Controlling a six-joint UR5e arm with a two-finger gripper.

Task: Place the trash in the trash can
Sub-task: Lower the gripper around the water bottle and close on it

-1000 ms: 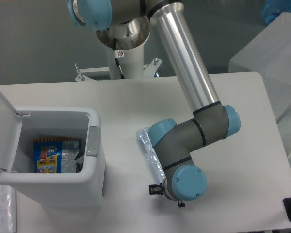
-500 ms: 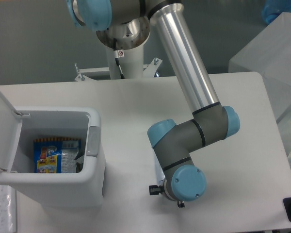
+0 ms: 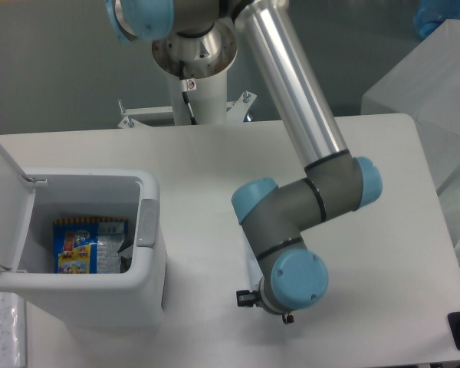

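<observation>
The arm's wrist (image 3: pixel 291 280) hides the jaws, so whether they grip anything cannot be told. Left of them, the open trash can (image 3: pixel 149 253) on the table (image 3: pixel 383 153) holds the snack packet (image 3: pixel 84 245)

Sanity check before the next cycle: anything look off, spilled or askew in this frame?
Nothing stands out. The trash can sits upright, lid open, with the snack packet inside. The arm's wrist hides the gripper and whatever lies beneath it.
</observation>
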